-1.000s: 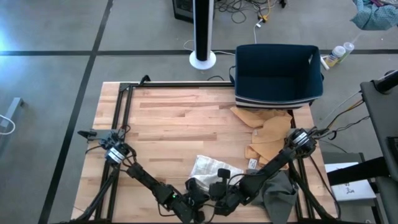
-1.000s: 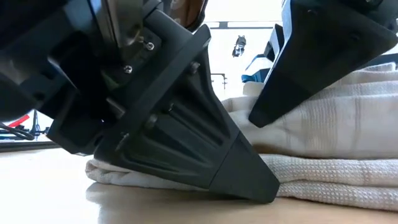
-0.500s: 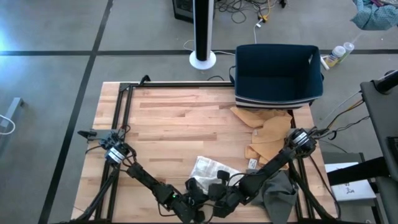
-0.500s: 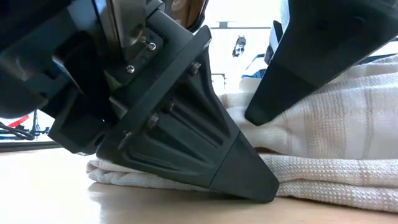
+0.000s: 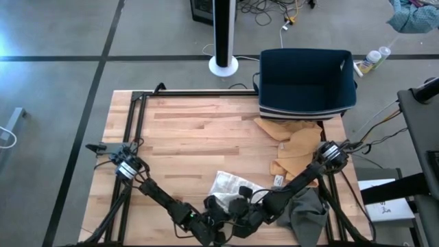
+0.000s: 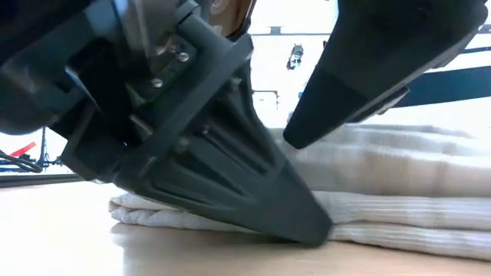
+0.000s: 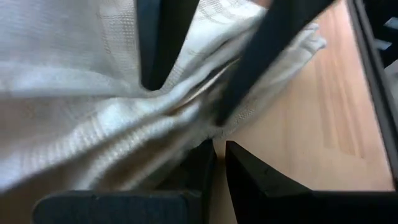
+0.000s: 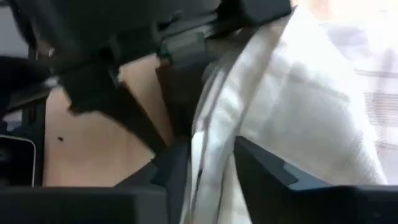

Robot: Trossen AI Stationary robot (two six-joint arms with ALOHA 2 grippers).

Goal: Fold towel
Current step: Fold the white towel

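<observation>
Now, on your left, the left gripper (image 5: pixel 218 218) sits low at the table's (image 5: pixel 192 130) near edge, fingers drawn narrow, apparently pinching the white towel's (image 5: pixel 230 184) edge in the left wrist view. Keep that pinch firm and flat to the wood. Just beside it, the right gripper (image 5: pixel 240 208) has its fingers parted around a hanging fold (image 8: pixel 273 106); let the cloth drop cleanly and square over the layer beneath. From above, both arms hide the fold's near edge, so you cannot judge whether its corners line up.
</observation>
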